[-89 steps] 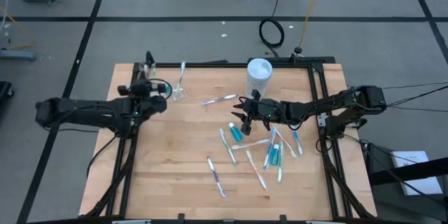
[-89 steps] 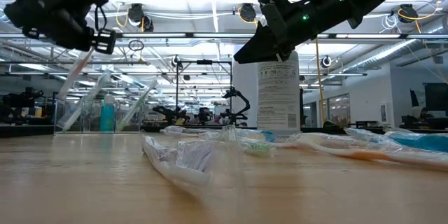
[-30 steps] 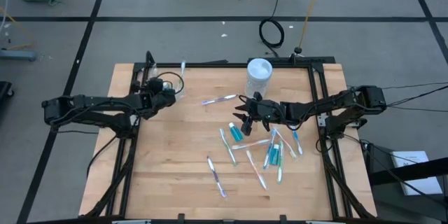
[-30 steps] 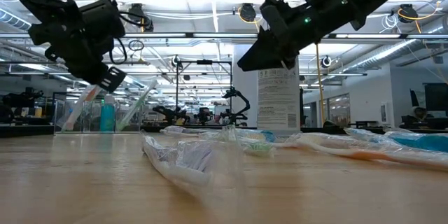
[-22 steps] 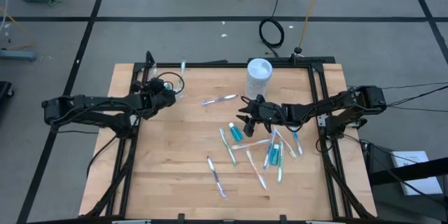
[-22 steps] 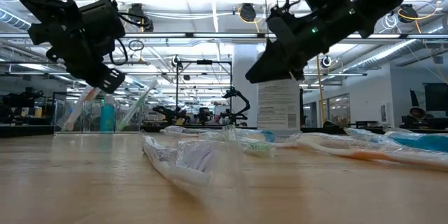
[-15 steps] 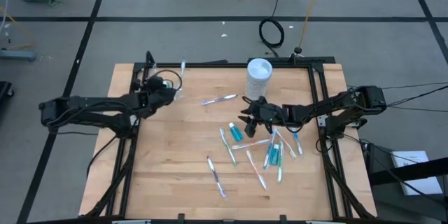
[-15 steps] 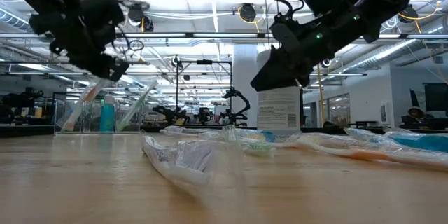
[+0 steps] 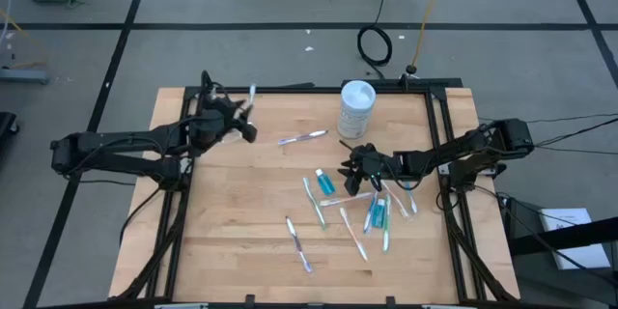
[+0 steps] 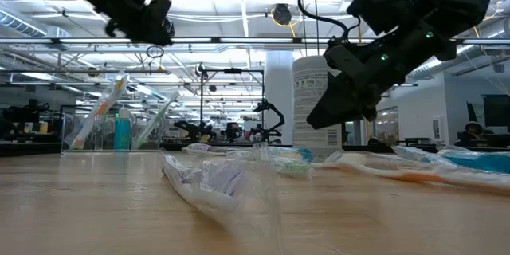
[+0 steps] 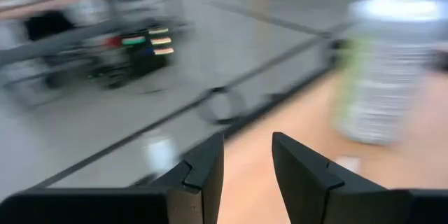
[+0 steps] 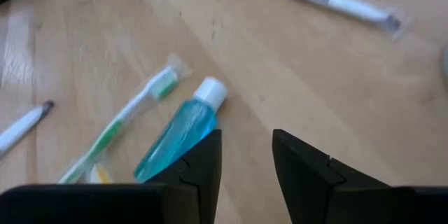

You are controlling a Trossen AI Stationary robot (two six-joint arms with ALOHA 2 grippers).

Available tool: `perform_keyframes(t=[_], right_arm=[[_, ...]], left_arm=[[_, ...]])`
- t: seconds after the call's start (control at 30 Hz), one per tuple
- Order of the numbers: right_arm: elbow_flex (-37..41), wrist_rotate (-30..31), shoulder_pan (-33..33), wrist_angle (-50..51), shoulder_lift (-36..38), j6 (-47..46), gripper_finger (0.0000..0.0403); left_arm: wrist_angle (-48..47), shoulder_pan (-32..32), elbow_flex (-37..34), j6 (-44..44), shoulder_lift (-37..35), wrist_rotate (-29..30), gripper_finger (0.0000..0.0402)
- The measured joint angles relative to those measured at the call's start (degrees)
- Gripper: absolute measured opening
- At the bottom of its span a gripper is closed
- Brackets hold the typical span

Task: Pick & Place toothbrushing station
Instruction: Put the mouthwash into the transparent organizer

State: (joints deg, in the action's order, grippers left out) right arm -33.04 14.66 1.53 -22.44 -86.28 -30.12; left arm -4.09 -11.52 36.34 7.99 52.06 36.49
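Clear cup (image 10: 119, 123) with toothbrushes and blue tube inside; both hands (image 9: 245, 131) (image 9: 350, 166) empty, fingers narrowly parted.

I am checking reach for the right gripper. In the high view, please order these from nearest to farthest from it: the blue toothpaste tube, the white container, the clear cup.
1. Blue toothpaste tube, just beside the right gripper, toward the table's middle.
2. White container, at the back edge of the table.
3. Clear cup, far across the table, by the left gripper.

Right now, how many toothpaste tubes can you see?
3 tubes: one beside the right pincer, one among the toothbrushes, one in the cup; more may be hidden.
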Motion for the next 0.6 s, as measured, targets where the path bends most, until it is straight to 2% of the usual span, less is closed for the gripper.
perform_keyframes(t=[0.17,0.3,0.4,0.6], right_arm=[[0.5,0.0,2.5,-0.1,0.0,-0.7,0.0121],[0.5,0.1,4.5,-1.2,0.0,-0.8,0.0121],[0.5,0.1,5.7,-3.3,0.0,-0.7,0.0121],[0.5,0.2,7.5,-4.1,0.0,-0.7,0.0121]], left_arm=[[11.0,1.2,0.0,-7.6,3.0,-23.0,0.0127],[19.7,3.0,0.0,-11.8,7.3,-38.3,0.0127],[26.8,4.7,0.0,-14.1,11.7,-44.5,0.0127],[38.6,6.9,0.5,-17.2,21.2,-49.0,0.0127]])
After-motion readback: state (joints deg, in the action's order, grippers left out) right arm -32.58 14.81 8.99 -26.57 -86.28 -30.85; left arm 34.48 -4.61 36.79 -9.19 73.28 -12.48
